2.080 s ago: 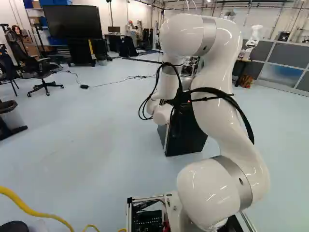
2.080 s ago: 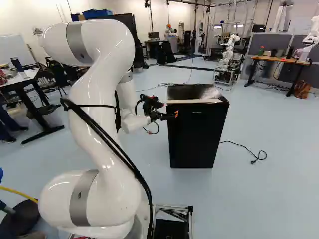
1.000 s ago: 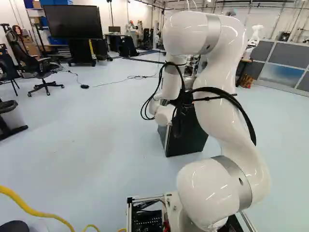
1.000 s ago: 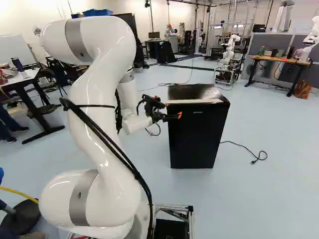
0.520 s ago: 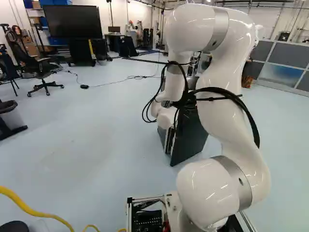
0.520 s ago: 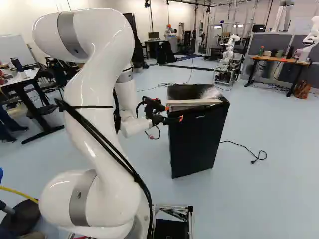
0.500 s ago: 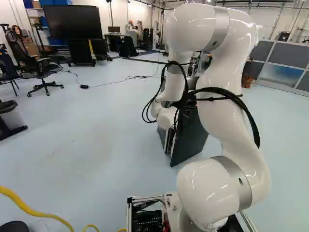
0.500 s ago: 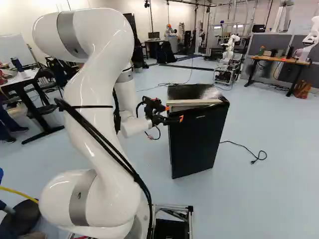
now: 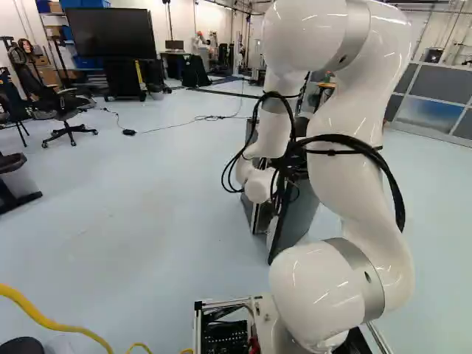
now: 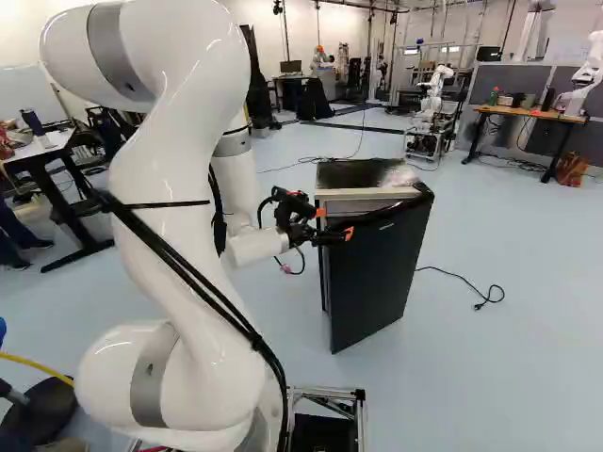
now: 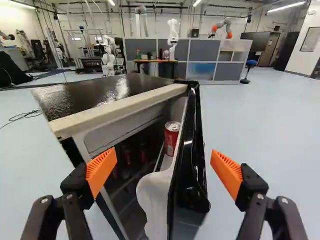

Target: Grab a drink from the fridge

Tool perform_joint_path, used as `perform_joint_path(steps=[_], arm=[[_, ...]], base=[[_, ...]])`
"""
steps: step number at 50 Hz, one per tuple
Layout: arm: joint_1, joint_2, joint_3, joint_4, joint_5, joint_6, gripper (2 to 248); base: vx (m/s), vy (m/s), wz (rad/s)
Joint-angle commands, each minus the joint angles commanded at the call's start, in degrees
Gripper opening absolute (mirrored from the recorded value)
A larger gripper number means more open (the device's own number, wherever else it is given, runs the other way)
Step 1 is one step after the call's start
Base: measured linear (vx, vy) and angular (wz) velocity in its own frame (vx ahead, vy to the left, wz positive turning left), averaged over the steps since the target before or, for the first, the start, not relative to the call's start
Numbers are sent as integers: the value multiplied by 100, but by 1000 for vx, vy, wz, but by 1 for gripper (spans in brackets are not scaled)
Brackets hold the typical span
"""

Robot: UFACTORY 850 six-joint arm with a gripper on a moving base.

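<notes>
One white arm (image 10: 179,188) rises from the joint at the foot of both base views, with black cables strapped along it; a yellow cable (image 9: 44,319) lies near it at the left of the left base view. At the arm's end, the two fingers (image 10: 348,234) are spread wide, with nothing pinched between their orange pads. Seen from the wrist, one finger is on the side of the fridge's opening and the other on the outer side of the black fridge door (image 10: 377,278), whose glossy edge rises just ahead between them; whether either finger touches the door, I cannot tell.

That door is partly open, its white inner panel (image 11: 156,200) showing. Farther in, a red drink can (image 11: 171,136) stands upright, apparently on the door's inner side, ahead of the gap between the fingers. Dim red shapes show in the dark interior of the mini fridge (image 11: 100,95).

Beyond, a power cord (image 10: 471,288) trails across the floor. Farther back are another robot (image 10: 431,94), a wooden worktop (image 10: 556,117) carrying bottles, and grey partition panels (image 11: 202,50) behind it.
</notes>
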Motion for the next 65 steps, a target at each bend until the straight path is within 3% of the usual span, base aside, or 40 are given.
perform_joint_path(steps=[36,65], arm=[[-412,531,804,331,0,0,247],[-886,869,1304,618,1,0,247]], base=[[0,0,0],[0,0,0]])
